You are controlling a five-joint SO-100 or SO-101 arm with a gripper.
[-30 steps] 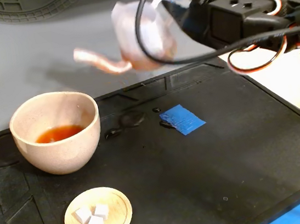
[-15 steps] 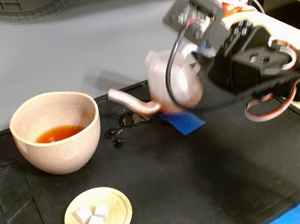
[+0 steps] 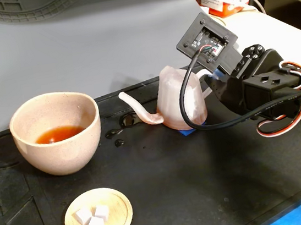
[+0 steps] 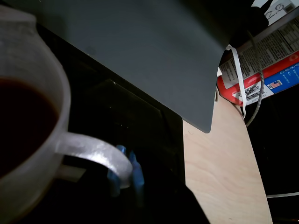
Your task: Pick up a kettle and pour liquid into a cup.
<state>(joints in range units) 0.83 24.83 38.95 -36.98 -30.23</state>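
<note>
End effector (image 3: 209, 85) sits at the right side of the kettle (image 3: 179, 97) in the fixed view; its grip there is hidden, so whether it is closed on the handle cannot be told. Kettle stands upright on the black mat (image 3: 204, 183), over a blue patch (image 3: 189, 132), spout pointing left toward the cup (image 3: 56, 133). Cup holds reddish-brown liquid (image 3: 59, 134). Wooden dish (image 3: 99, 217) with white cubes lies nearer, left. Wrist view shows the kettle handle (image 4: 100, 156) and dark liquid inside.

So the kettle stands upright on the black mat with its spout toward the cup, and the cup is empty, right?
Not quite: the cup is not empty; the fixed view shows reddish-brown liquid in it. The kettle does stand upright on the black mat, spout toward the cup.
</note>
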